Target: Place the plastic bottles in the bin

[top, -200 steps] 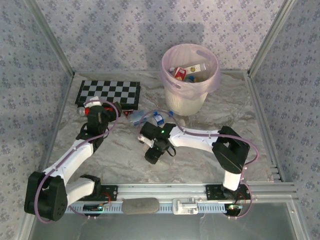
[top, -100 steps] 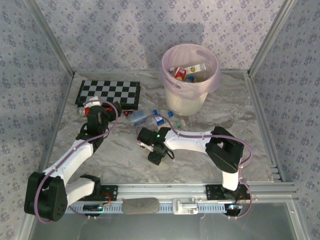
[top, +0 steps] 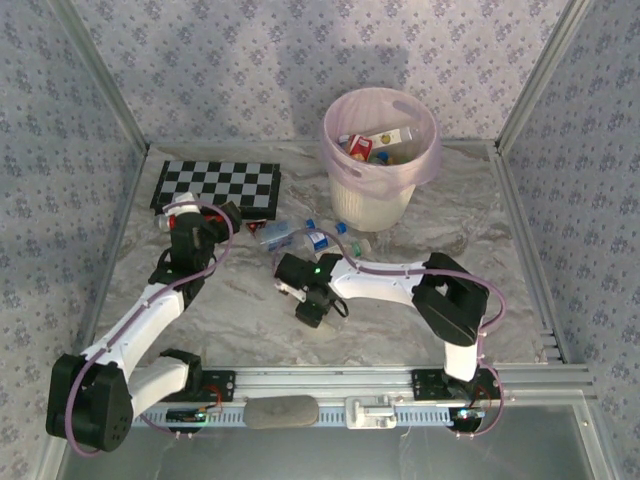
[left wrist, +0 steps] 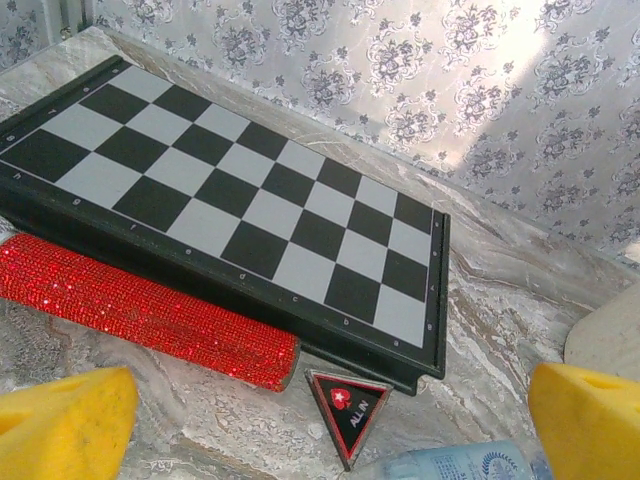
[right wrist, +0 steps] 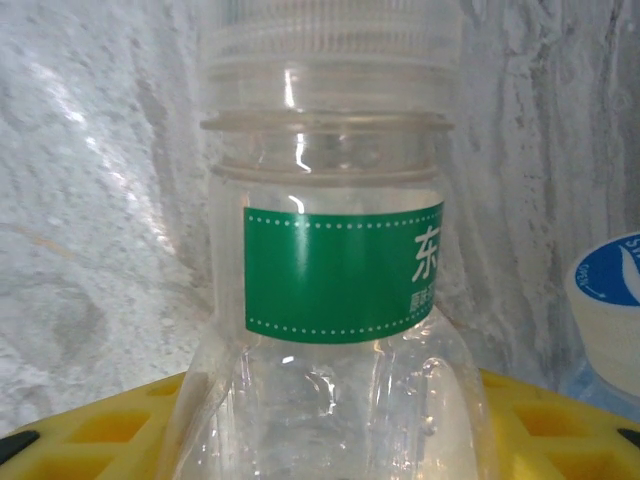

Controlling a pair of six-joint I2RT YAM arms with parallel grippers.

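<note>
Plainly, left jaws gape — right jaws flank a green "东"-labelled bottle (right wrist: 335, 300), grip unclear.

One camera looks down from behind my bases toward twelve o'clock over the table (top: 250, 320). My left wrist view, low, shares the chessboard (left wrist: 250, 210) with it; my right wrist view hugs a bottle (right wrist: 330, 300).

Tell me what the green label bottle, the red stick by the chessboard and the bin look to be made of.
Green-label bottle: thin clear plastic, glossy; the table shows through it and its neck ridges glint.
Red stick: coated in glitter or tiny rhinestones, sparkling; core hidden.
Bin: probably cream plastic, opaque wall, lined with translucent pink film.
</note>
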